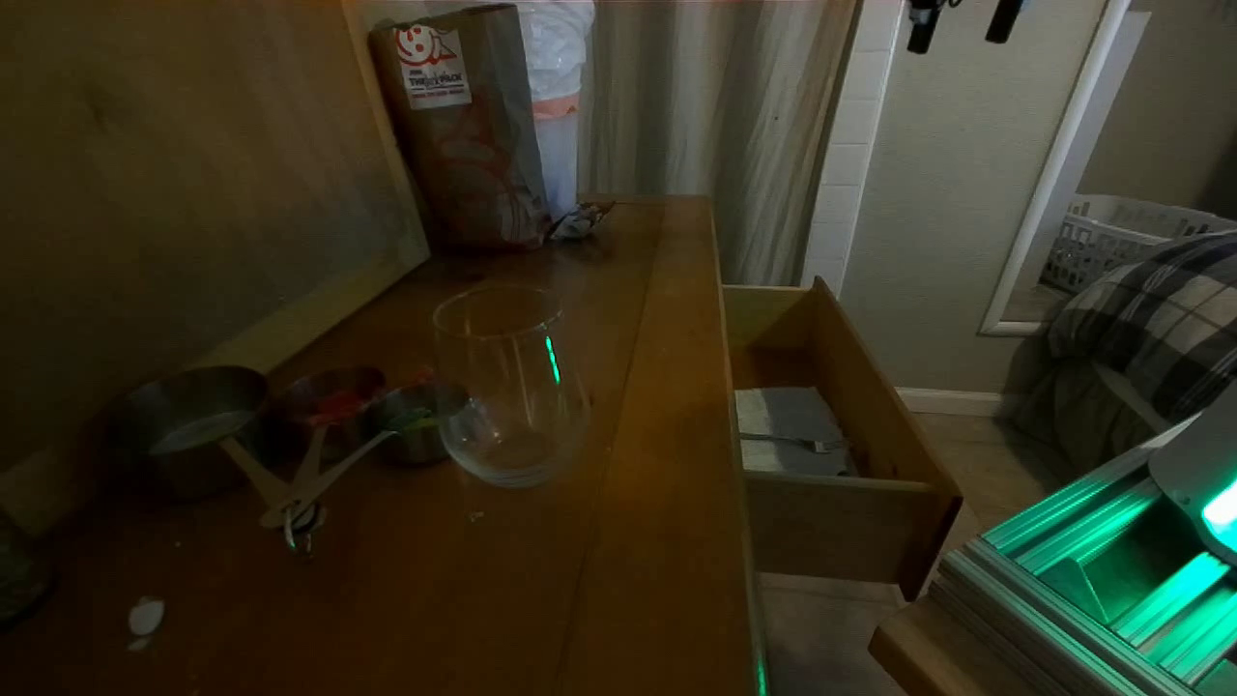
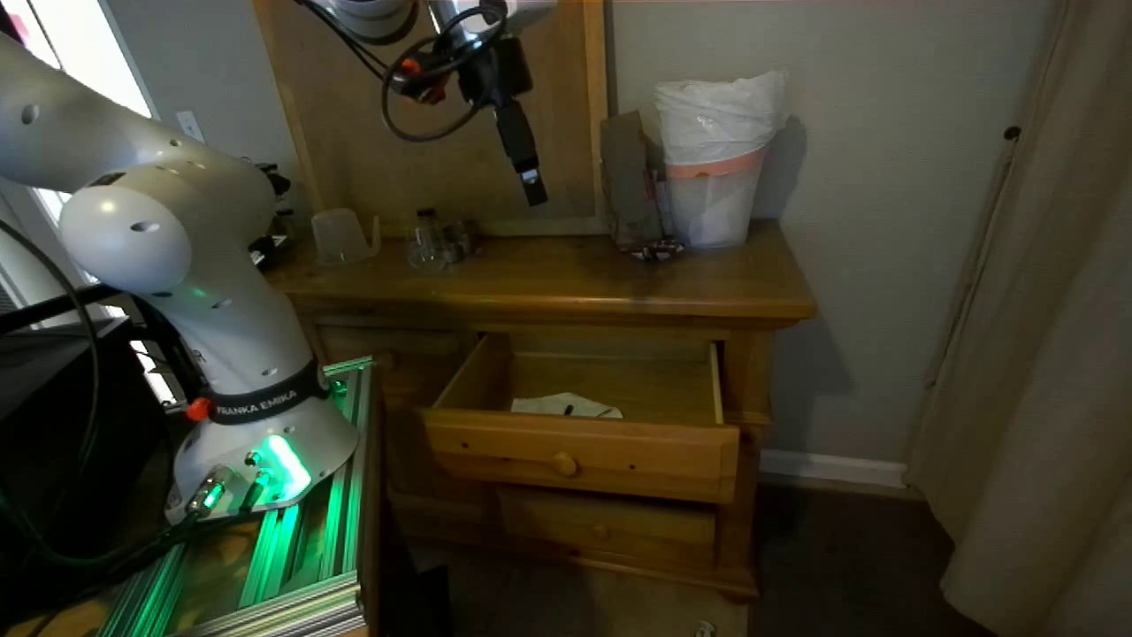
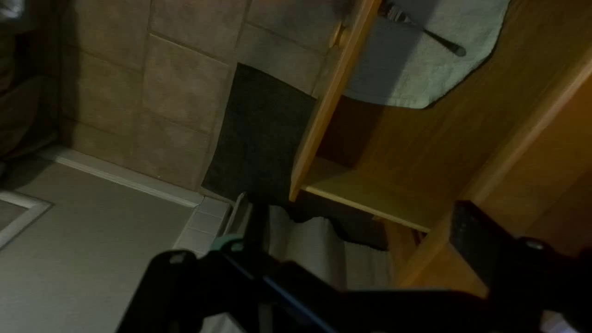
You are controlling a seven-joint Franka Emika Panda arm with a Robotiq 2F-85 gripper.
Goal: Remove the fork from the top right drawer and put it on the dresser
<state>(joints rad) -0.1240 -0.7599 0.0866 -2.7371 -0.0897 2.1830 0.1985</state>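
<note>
Cups (image 1: 356, 435) with long handles sit at the left in an exterior view, near a clear glass (image 1: 512, 396) on the dresser (image 1: 667, 435). To the right, the top right drawer (image 1: 841, 522) stands pulled out, and in it the fork (image 1: 788, 441) lies on a pale cloth (image 1: 778, 408), tines toward the drawer's front board. Further right and high up, the gripper (image 1: 957, 43) hangs, jaws spread wide with nothing between them. Most likely the approach is in hand, the fork not yet picked up. The next move calls for lowering into the drawer and pinching the fork's thin handle crosswise.
</note>
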